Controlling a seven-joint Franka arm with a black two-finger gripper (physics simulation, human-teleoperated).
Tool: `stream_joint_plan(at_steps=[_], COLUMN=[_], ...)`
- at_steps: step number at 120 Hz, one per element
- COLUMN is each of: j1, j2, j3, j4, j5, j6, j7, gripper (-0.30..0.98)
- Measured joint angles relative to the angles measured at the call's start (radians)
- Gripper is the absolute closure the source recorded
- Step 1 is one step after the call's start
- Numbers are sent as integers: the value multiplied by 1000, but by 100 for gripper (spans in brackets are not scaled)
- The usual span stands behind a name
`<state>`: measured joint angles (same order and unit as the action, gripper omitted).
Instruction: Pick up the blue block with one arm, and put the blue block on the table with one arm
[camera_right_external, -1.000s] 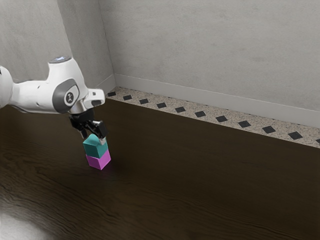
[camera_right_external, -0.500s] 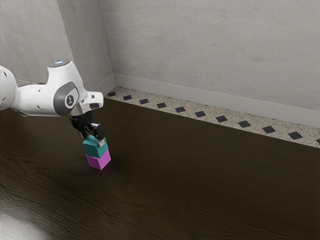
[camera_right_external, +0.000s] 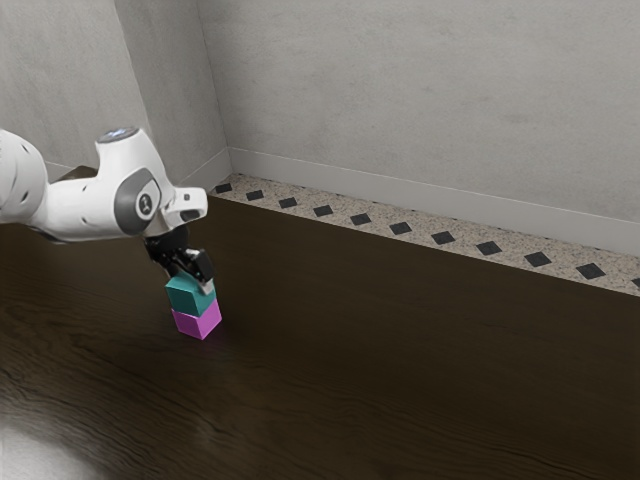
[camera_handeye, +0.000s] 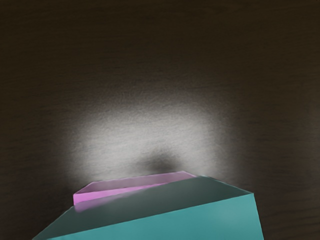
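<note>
The blue block (camera_right_external: 190, 297), teal in colour, sits on top of 1 pink block (camera_right_external: 197, 321), which stands between it and the table (camera_right_external: 420, 360). The 2-block stack is well apart from the table edge beside the tiled floor (camera_right_external: 380, 222). The gripper (camera_right_external: 192, 277) is at the blue block's top; whether it is open or closed on it, I cannot tell. In the wrist view, the pink block juts out from under 1 side of the blue block.
</note>
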<state>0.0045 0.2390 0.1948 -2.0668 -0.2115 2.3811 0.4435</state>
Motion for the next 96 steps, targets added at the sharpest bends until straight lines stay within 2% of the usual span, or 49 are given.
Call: stream_joint_plan(at_steps=[65, 96], j1=[0, 0], j2=[22, 23], j3=[3, 3], j4=[13, 15], j5=[15, 14], j6=[7, -1], j7=[-9, -68], gripper=[5, 2])
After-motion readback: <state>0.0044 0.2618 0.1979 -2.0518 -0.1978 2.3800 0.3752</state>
